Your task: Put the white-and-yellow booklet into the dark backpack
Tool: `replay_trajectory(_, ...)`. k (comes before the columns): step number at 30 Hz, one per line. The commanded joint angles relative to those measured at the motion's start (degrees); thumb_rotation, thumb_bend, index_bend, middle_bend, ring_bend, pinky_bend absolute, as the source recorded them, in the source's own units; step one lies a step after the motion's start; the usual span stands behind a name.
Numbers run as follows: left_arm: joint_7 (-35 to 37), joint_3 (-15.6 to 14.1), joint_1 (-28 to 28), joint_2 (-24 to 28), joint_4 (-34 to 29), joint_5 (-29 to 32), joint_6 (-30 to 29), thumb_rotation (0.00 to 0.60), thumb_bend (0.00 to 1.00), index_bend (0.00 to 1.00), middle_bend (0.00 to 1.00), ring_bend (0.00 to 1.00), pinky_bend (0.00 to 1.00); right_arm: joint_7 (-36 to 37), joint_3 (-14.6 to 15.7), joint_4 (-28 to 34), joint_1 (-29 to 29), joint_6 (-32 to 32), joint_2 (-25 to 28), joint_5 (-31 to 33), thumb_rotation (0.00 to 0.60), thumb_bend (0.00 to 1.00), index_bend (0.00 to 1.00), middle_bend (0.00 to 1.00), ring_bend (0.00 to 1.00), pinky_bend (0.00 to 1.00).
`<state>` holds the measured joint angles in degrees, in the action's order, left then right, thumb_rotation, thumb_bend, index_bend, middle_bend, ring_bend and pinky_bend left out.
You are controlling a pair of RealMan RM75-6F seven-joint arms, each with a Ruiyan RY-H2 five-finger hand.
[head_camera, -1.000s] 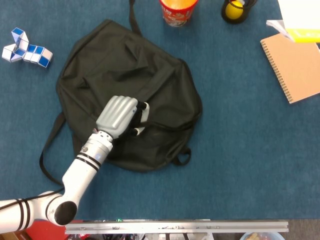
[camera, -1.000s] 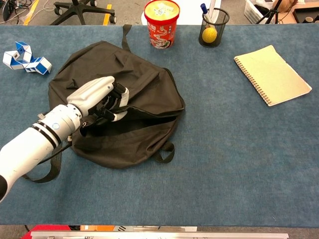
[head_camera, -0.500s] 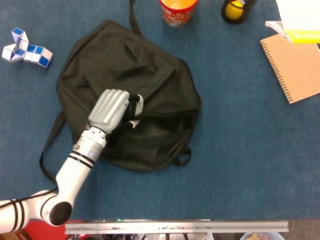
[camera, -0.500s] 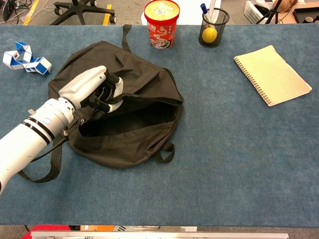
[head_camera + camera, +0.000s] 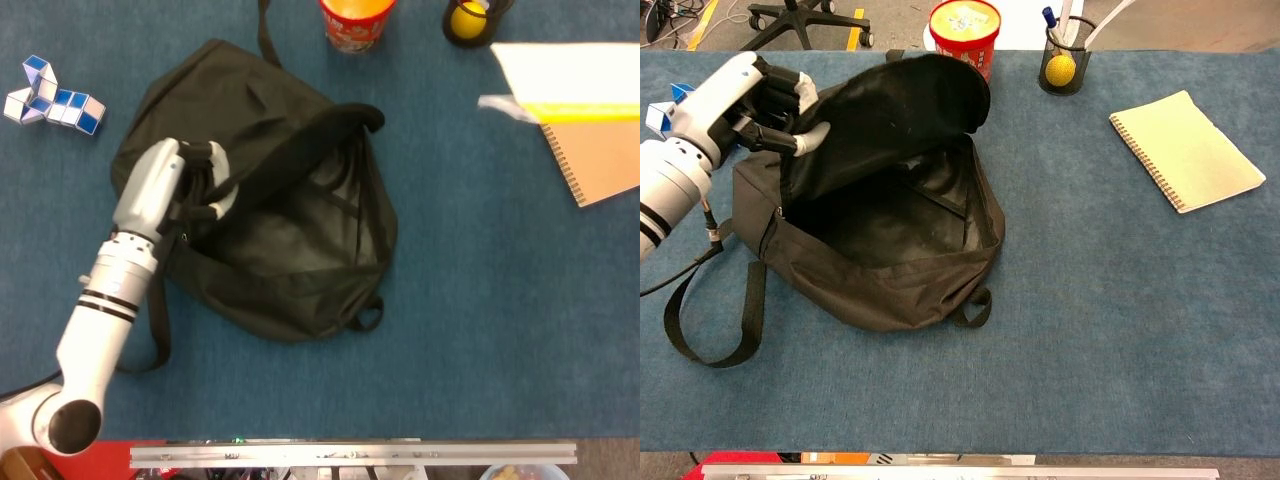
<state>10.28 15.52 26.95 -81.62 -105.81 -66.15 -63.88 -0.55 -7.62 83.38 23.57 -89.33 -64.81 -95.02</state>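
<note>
Left hand (image 5: 760, 100) grasps the dark backpack (image 5: 890, 250) flap, lifted near the bench's far-left edge (booklet (image 5: 570, 85) blurred at far right, its holder unseen).

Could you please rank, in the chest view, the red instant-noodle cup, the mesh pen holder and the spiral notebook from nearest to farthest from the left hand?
From the left hand:
1. Red instant-noodle cup, at the far edge, to its right.
2. Mesh pen holder, further right.
3. Spiral notebook, far right.

No legible text anywhere; print on red cup (image 5: 965, 30) too small to read.
</note>
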Motion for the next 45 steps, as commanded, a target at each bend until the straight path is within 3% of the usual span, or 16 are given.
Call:
replay_trajectory(1, 1.0, 0.3, -0.6, 1.3, -1.2, 0.7, 0.1, 0.600, 0.40, 0.75, 0.81, 0.78, 0.96, 0.1, 1.8, 6.6, 0.0, 5.1, 3.8, 1.0, 0.600, 0.40, 0.87, 0.76, 0.68, 0.72)
replay_trajectory(12, 2.5, 0.1, -1.7, 1.9, -2.9, 0.8, -1.7, 0.600, 0.40, 0.74, 0.81, 0.78, 0.95, 6.8, 3.7, 21.9, 1.5, 18.2, 10.3, 7.5, 0.600, 0.40, 0.88, 0.77, 0.69, 0.73)
replay_trajectory(15, 2.6, 0.1, -1.8, 2.0, -3.0, 1.0, -1.7, 0.600, 0.40, 0.74, 0.81, 0.78, 0.95, 8.0, 3.9, 23.3, 1.8, 20.0, 11.0, 8.5, 0.600, 0.40, 0.88, 0.77, 0.69, 0.73)
replay_trajectory(19, 2.8, 0.1, -2.0, 2.4, -4.2, 1.6, -1.9, 0.600, 0.40, 0.74, 0.81, 0.78, 0.95, 17.1, 3.9, 31.2, 4.9, 31.7, 14.2, 16.7, 0.600, 0.40, 0.89, 0.77, 0.69, 0.73)
replay_trajectory(25, 2.6, -0.3, -2.4, 2.7, -5.4, 1.2, -2.8, 0.600, 0.40, 0.74, 0.81, 0.78, 0.95, 27.2, 1.8, 36.4, 9.7, 45.3, 16.3, 26.5, 0.600, 0.40, 0.89, 0.77, 0.69, 0.74)
replay_trajectory(32, 2.4, -0.5, -2.9, 3.5, -6.5, 0.6, -3.6, 0.600, 0.40, 0.74, 0.81, 0.78, 0.95, 38.4, -1.4, 37.1, 13.7, 57.8, 15.1, 33.6, 0.600, 0.40, 0.89, 0.77, 0.69, 0.74)
replay_trajectory(39, 2.4, -1.2, -3.4, 4.1, -7.7, -0.3, -4.1, 0.600, 0.40, 0.74, 0.80, 0.78, 0.95, 46.3, -4.7, 34.9, 15.2, 63.6, 11.2, 40.1, 0.600, 0.40, 0.89, 0.77, 0.69, 0.74)
replay_trajectory(45, 2.1, -1.3, -3.5, 4.3, -8.2, -0.4, -4.4, 0.600, 0.40, 0.74, 0.80, 0.77, 0.95, 48.9, -4.7, 31.7, 17.0, 67.3, 8.2, 47.3, 0.600, 0.40, 0.89, 0.77, 0.69, 0.74)
